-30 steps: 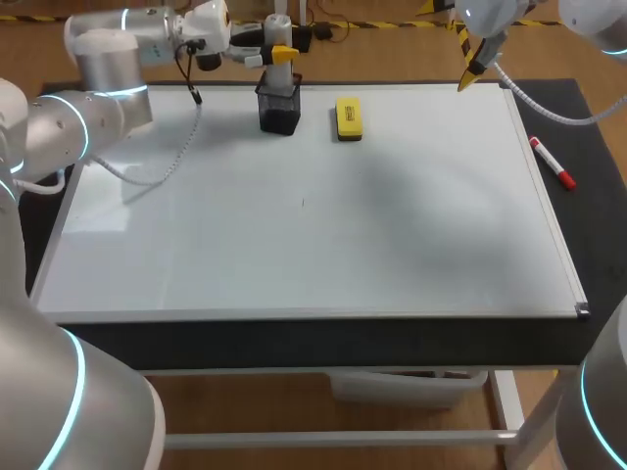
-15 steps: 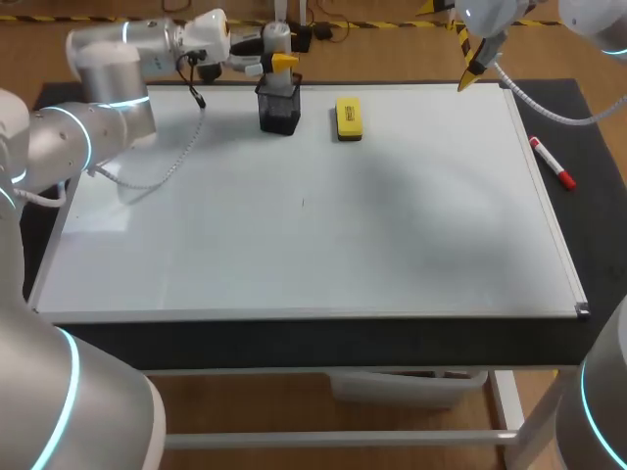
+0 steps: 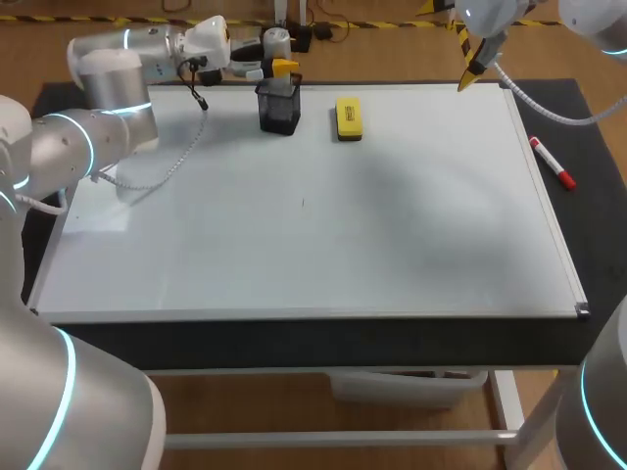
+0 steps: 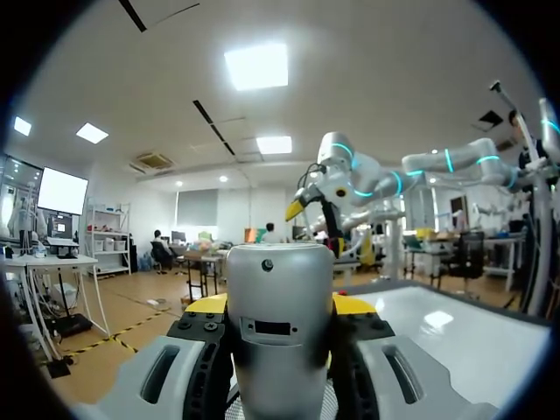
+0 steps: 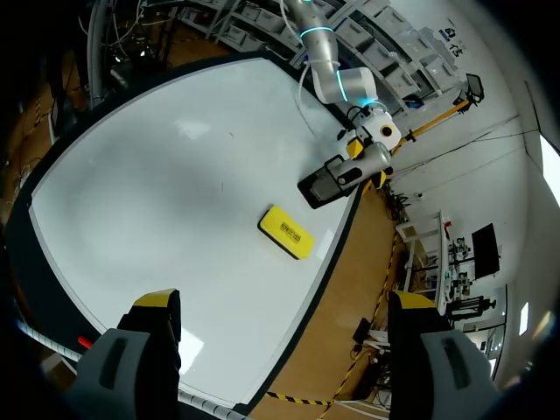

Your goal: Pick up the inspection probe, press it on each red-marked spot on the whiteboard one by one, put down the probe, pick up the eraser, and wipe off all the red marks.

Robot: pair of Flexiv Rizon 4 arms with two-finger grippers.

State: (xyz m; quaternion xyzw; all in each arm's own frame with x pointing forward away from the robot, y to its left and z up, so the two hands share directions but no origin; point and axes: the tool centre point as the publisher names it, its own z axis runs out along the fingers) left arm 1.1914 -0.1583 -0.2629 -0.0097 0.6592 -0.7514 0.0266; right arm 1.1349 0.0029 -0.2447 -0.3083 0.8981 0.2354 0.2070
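The silver, cylindrical inspection probe (image 4: pixel 280 324) stands upright between the yellow tips of my left gripper (image 4: pixel 280 306), which is shut on it. In the head view my left gripper (image 3: pixel 282 67) holds the probe (image 3: pixel 277 41) with its lower end in the black holder (image 3: pixel 279 108) at the whiteboard's (image 3: pixel 294 245) far edge. The yellow eraser (image 3: pixel 348 117) lies right of the holder. My right gripper (image 3: pixel 473 64) hangs open above the far right corner. The right wrist view shows the eraser (image 5: pixel 286 231) and holder (image 5: pixel 332 179) beyond my right gripper (image 5: pixel 286 302). I see no red marks on the board.
A red marker (image 3: pixel 554 163) lies on the black mat beside the whiteboard's right edge. A small dark speck (image 3: pixel 303 203) sits near the board's middle. A cable (image 3: pixel 176 157) from my left wrist hangs over the far left of the board.
My left gripper has come down a little with the probe, closer to the black holder. The right arm has not moved.
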